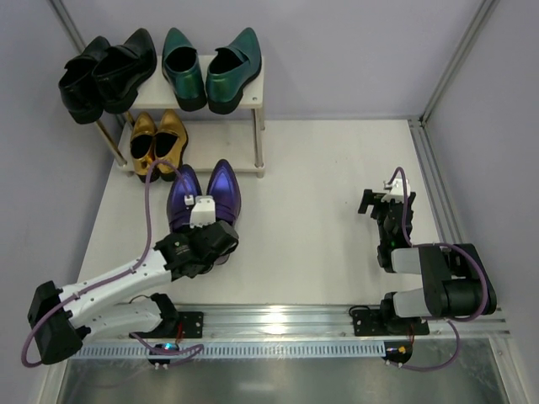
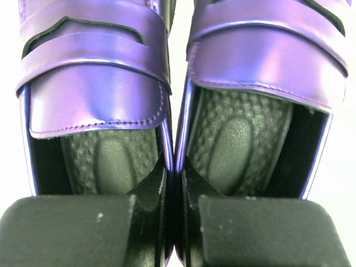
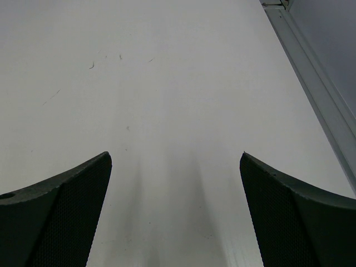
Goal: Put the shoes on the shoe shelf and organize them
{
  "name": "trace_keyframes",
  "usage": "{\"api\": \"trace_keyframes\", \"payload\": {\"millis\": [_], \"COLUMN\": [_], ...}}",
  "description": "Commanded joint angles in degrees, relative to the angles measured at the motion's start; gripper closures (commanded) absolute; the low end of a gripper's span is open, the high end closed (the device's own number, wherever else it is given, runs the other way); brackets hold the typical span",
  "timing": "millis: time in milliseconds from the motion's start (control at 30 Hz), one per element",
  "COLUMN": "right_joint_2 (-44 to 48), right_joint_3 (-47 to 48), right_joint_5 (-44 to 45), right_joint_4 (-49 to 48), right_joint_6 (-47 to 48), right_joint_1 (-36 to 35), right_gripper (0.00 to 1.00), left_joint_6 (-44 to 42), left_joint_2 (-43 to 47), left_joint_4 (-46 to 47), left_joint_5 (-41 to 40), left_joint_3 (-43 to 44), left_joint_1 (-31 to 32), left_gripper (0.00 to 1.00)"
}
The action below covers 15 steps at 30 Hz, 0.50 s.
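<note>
My left tool (image 2: 177,222) is clenched on the purple pair (image 2: 94,83), one finger inside each shoe, pinching their touching inner walls together. The pair is just in front of the shelf (image 1: 259,84), toes near the gold pair (image 1: 156,143) on the lower board. There is open board to the right of the gold pair. The black pair (image 1: 105,71) and green pair (image 1: 206,67) fill the top board. My right tool (image 3: 177,183) hangs released over bare tabletop (image 3: 167,83), near the side rail (image 3: 311,83).

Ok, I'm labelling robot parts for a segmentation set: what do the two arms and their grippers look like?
The left arm has white links with black joints; the right arm is mostly black. A purple cable loops along each, and a white camera block sits at each wrist. The right gripper has dark, curved, mesh-textured fingers.
</note>
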<state>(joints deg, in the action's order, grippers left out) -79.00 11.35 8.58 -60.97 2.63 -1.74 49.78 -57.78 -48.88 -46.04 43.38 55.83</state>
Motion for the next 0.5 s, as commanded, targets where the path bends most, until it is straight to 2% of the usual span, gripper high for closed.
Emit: {"api": "trace_keyframes", "payload": {"millis": [0, 133, 267, 467], "right_joint_2": [0.69, 0.69, 0.69, 0.78], "right_joint_3": [0.42, 0.51, 0.42, 0.42], "right_joint_5": [-0.49, -0.49, -0.49, -0.58], "right_joint_4": [-2.93, -2.84, -2.84, -2.84], "right_joint_6": [-0.79, -0.79, -0.79, -0.7], "right_joint_1": [0.16, 0.16, 0.16, 0.07], "right_gripper": [0.03, 0.03, 0.03, 0.03], "left_joint_6": [-14.68, -24.53, -27.71, -29.65], "left_joint_2": [2.5, -0.05, -5.14, -15.32], "left_joint_4": [24.42, 34.8, 42.1, 46.85], "left_joint_5": [-9.51, -3.01, 2.26, 8.15], "left_joint_3": [0.4, 0.74, 4.16, 10.32], "left_joint_1": [-4.23, -11.17, -15.3, -22.51], "left_gripper": [1.0, 1.0, 1.0, 1.0]}}
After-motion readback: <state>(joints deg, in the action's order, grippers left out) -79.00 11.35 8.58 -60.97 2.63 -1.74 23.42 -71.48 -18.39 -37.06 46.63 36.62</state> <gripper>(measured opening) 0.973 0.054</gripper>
